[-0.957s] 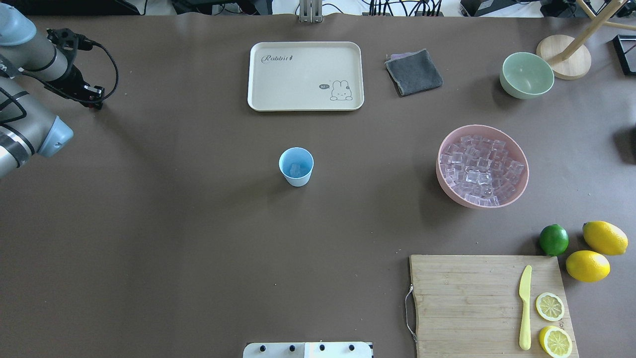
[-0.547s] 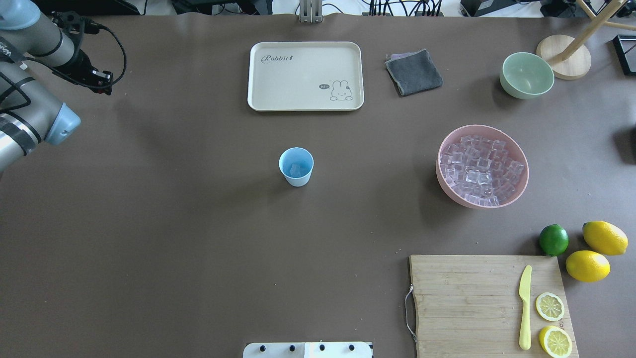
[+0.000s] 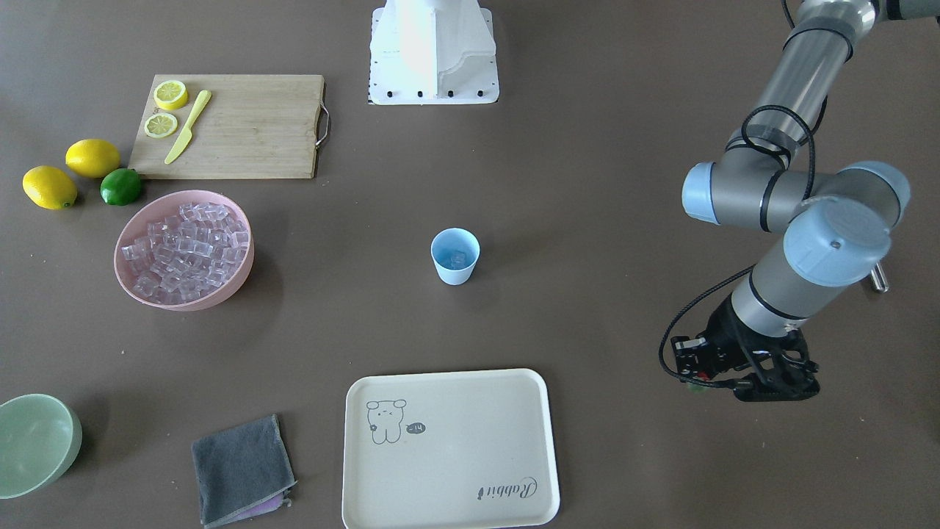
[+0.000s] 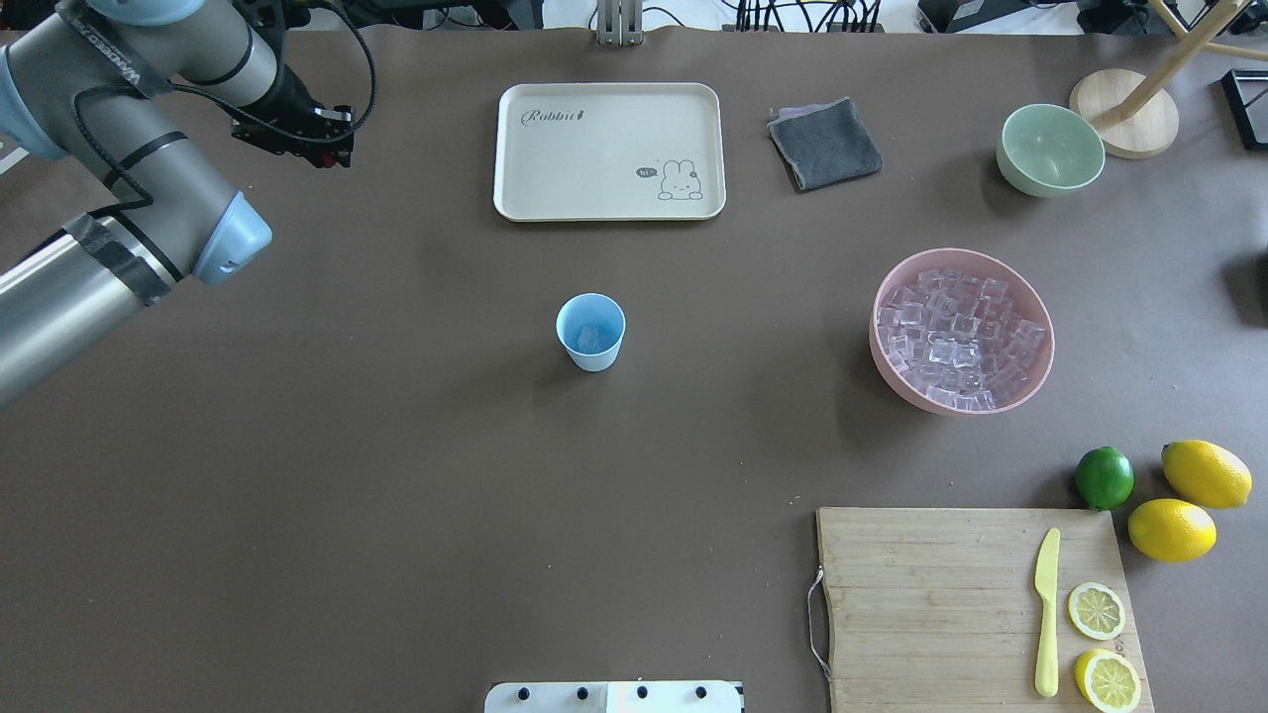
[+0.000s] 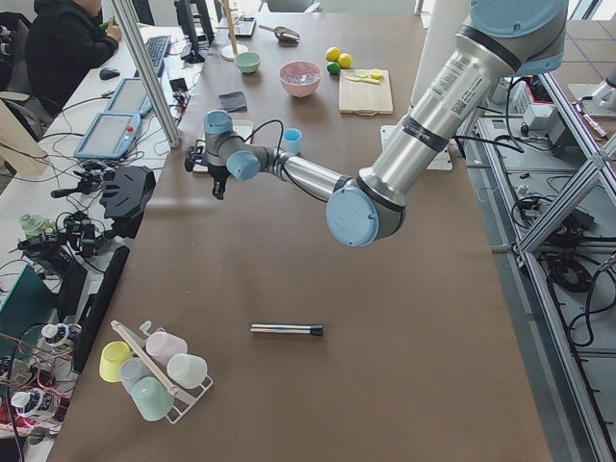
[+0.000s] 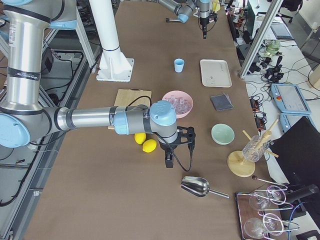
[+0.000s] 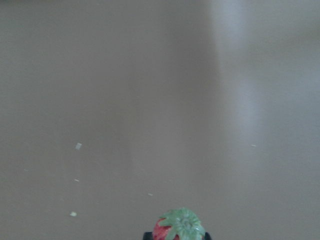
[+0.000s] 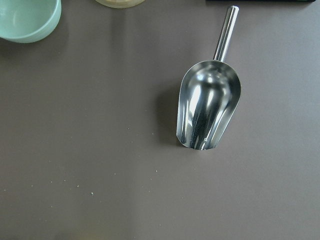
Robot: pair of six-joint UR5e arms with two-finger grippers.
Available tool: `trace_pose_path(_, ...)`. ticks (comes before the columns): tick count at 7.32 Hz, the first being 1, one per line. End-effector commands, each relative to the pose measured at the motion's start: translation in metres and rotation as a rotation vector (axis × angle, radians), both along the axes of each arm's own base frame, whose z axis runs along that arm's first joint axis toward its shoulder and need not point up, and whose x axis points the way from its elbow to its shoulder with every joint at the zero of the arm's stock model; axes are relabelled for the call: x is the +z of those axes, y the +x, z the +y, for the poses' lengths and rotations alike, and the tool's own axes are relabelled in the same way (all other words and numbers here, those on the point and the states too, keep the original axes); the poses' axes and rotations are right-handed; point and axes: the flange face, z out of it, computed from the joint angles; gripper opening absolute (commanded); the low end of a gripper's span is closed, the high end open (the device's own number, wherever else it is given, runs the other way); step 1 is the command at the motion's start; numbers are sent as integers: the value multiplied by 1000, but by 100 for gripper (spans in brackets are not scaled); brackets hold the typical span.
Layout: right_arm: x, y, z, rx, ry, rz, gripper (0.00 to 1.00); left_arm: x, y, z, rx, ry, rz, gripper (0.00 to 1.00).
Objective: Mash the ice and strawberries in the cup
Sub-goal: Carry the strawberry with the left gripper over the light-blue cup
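a: what's the left gripper (image 3: 695,383) got?
b: it's clamped on the strawberry (image 7: 181,226). in the left wrist view the berry sits at the bottom edge. its green top faces the camera, a bit of red shows under the leaves, and there's a dark fingertip on either side.
a: and where is that over the table (image 4: 396,446)?
b: above bare brown surface on the robot's left, toward the far edge. it's beside the cream tray (image 4: 594,168) but not over it, and well apart from the cup (image 4: 590,332).
a: the cup itself?
b: upright in the middle of the table, on the robot's side of the tray. a few cubes of ice (image 4: 589,339) lie in its bottom.
a: more ice anywhere?
b: heaped in the pink bowl (image 3: 187,304), off to the robot's right of the cup.
a: the right gripper (image 6: 168,161)?
b: it shows only in the side view, pointing down at the table. its jaws are wide apart. its wrist camera looks down on a metal scoop (image 8: 207,107) lying flat on the table, handle pointing to the top of the view. a pale-green bowl (image 8: 47,27) sits in the top left corner.
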Motion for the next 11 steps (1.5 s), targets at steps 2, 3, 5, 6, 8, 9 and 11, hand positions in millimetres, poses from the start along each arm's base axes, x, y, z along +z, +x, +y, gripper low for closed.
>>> trace_pose_path(2, -7, 0, -2, 3, 11, -5, 100, -124, 105, 91, -67, -83, 175, 26)
trace_pose_path(3, -1, 0, -2, 4, 2, 7, 100, -140, 137, 117, -61, -92, 189, 26)
trace_pose_path(5, -8, -1, -11, 1, 15, 12, 100, -177, 171, 177, -66, -94, 250, 26)
trace_pose_path(6, -8, -2, -13, 0, 16, 14, 100, -189, 163, 185, -67, -100, 250, 26)
trace_pose_path(8, -9, -2, -13, 1, 15, 13, 100, -178, 178, 199, -54, -105, 220, 26)
trace_pose_path(9, -8, -1, -13, 3, 13, 18, 100, -179, 185, 206, -56, -94, 221, 28)
trace_pose_path(11, -6, -1, -11, 3, 9, 19, 100, -182, 183, 208, -58, -86, 229, 98)
